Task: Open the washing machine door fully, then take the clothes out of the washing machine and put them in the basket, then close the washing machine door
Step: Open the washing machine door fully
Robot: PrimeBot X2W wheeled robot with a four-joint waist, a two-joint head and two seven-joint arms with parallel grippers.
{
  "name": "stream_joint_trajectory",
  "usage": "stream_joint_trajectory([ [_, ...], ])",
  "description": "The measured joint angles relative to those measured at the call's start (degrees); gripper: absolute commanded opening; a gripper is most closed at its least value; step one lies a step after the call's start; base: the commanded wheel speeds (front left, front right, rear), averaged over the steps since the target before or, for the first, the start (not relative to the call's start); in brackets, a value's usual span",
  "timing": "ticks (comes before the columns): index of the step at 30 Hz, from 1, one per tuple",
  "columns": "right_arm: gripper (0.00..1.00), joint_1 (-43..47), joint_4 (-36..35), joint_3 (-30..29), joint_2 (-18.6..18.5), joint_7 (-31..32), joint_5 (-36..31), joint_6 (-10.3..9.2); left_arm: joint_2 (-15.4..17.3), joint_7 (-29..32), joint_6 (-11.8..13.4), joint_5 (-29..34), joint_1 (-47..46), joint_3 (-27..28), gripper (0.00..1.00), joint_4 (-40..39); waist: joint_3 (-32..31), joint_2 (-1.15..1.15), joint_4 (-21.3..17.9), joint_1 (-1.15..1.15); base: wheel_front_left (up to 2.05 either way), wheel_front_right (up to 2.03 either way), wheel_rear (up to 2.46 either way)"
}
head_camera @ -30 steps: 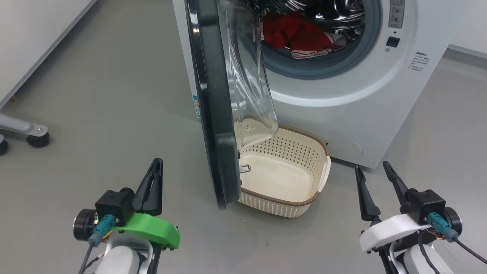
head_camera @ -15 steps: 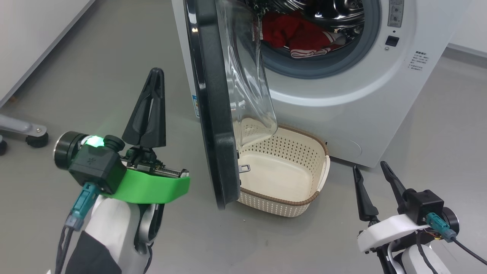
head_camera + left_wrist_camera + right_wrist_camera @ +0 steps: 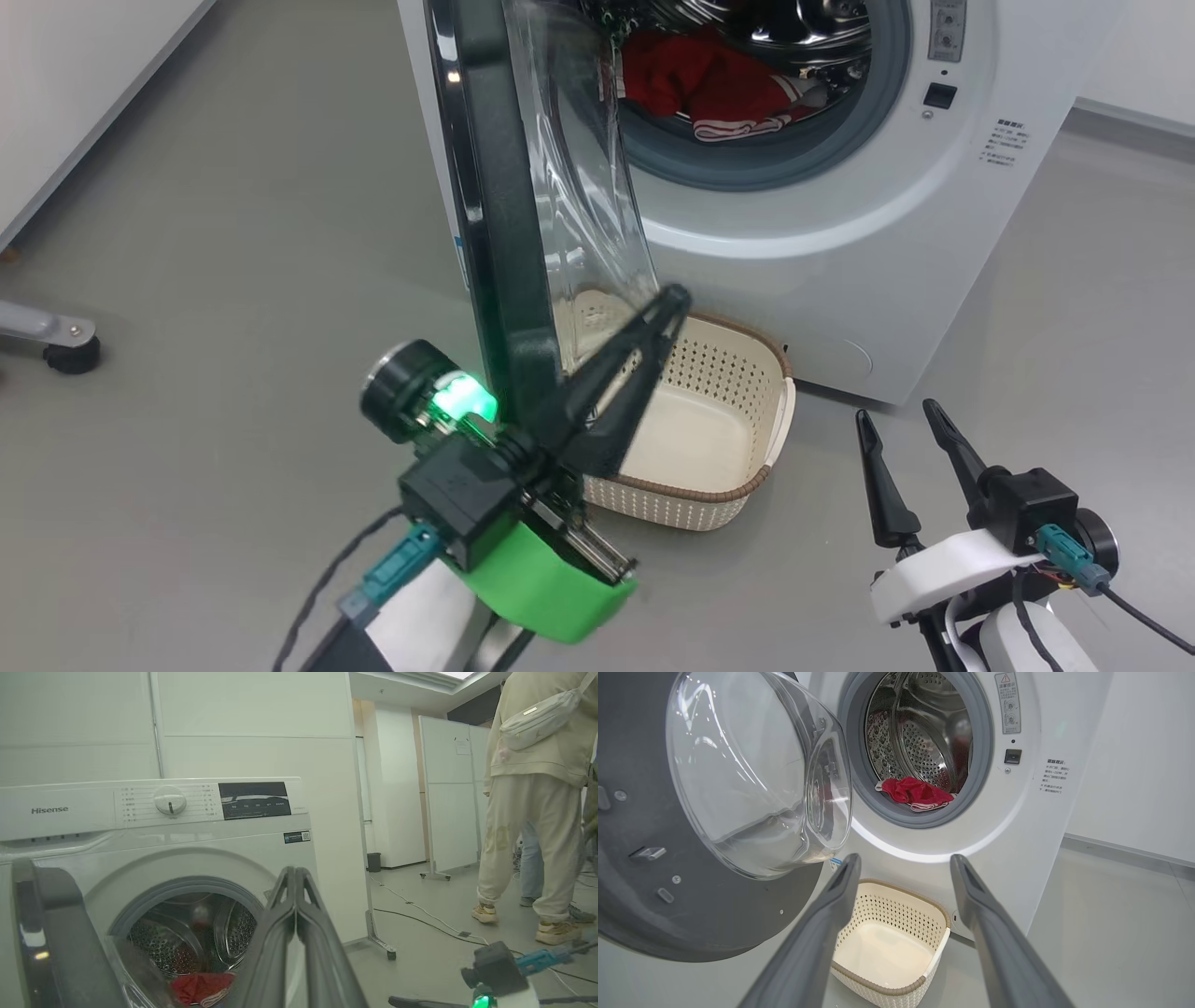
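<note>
Showing the door-opening step, judged not yet finished. The washing machine door point(image 3: 495, 187) stands about square to the front of the washing machine point(image 3: 840, 233). It is edge-on in the head view, with its glass bowl point(image 3: 579, 187) on the side toward the drum point(image 3: 794, 37). The left hand point(image 3: 667, 303), fingers pressed together, reaches across the door's lower rim to the inner side. Its tip lies at the foot of the bowl, above the basket point(image 3: 672, 509); contact cannot be told. The right hand point(image 3: 894, 413), fingers spread and holding nothing, hangs low near the basket's right end. The clothes point(image 3: 700, 89) lie at the front lip of the drum, against the grey seal point(image 3: 747, 173).

Risks:
1. Closed fingers pushing on curved glass may slide off, and the door would stop short of full swing.
2. A tip carried lower could catch the basket's rim and drag it from under the opening, where garments must land.
3. A half-open door would crowd any reach into the drum.

Edges and room: the door's lower part hangs just beside or over the basket's left end; which of the 2 cannot be told. Left of the door the floor point(image 3: 233, 233) is bare, with 1 castor leg point(image 3: 56, 341) well apart, so the swing has space. Right of the basket the floor is likewise open.
</note>
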Motion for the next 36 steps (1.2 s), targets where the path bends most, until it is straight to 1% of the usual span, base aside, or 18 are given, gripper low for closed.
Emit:
stream_joint_trajectory([
  [4,1.0,0.0,0.2,0.0,0.3,0.0,-0.5,0.21,0.0,2.1,-0.5,-1.0,2.1,-4.7,0.0,1.8,0.1,0.0,-0.5,0.0,0.0,0.0,0.0],
  [5,1.0,0.0,0.3,0.1,0.4,0.0,-0.5,0.57,0.0,2.6,-0.5,-1.0,2.8,-5.4,0.0,2.2,0.1,0.0,-0.6,0.0,0.0,0.0,0.0],
  [8,1.0,0.0,0.5,0.0,0.7,0.0,-0.5,0.56,0.0,4.3,-0.7,-1.9,3.9,-7.3,0.0,4.3,0.2,0.0,-1.1,0.0,0.0,0.0,0.0],
  [11,1.0,0.0,0.5,-0.2,0.7,0.0,-0.6,0.57,0.0,5.8,-0.7,-2.5,5.2,-7.9,0.0,6.7,0.4,0.0,-1.4,0.0,0.0,0.0,0.0],
  [13,1.0,0.0,0.5,-0.3,0.8,0.0,-0.9,0.75,0.1,6.7,-0.5,-2.5,6.0,-7.7,0.0,8.5,0.5,0.0,-1.5,0.0,0.0,0.0,0.0],
  [14,1.0,0.0,0.5,-0.3,0.9,0.0,-0.9,0.98,0.1,6.9,-0.1,-2.5,6.4,-7.4,0.0,9.3,0.5,0.0,-1.6,0.0,0.0,0.0,0.0],
  [23,1.0,0.0,0.5,-1.1,1.1,0.0,-1.4,1.05,0.1,7.7,3.0,-3.4,7.3,-3.1,0.0,14.6,1.1,0.0,-1.7,0.0,0.0,0.0,0.0],
  [26,1.0,-0.1,0.5,-1.2,1.1,0.0,-1.7,1.09,0.1,7.6,3.6,-3.4,7.2,-1.9,0.0,16.0,1.3,0.0,-1.7,0.0,0.0,0.0,0.0],
  [28,1.0,-0.1,0.5,-1.3,1.2,0.0,-1.9,1.53,0.1,7.6,3.9,-3.5,7.1,-1.4,0.0,16.7,1.5,0.0,-1.7,0.0,0.0,0.0,0.0],
  [36,1.0,-0.2,0.5,-1.5,1.3,0.0,-2.0,1.76,0.0,6.8,5.4,-4.2,6.1,0.6,0.0,19.8,1.8,0.0,-2.0,0.0,0.0,0.0,0.0],
])
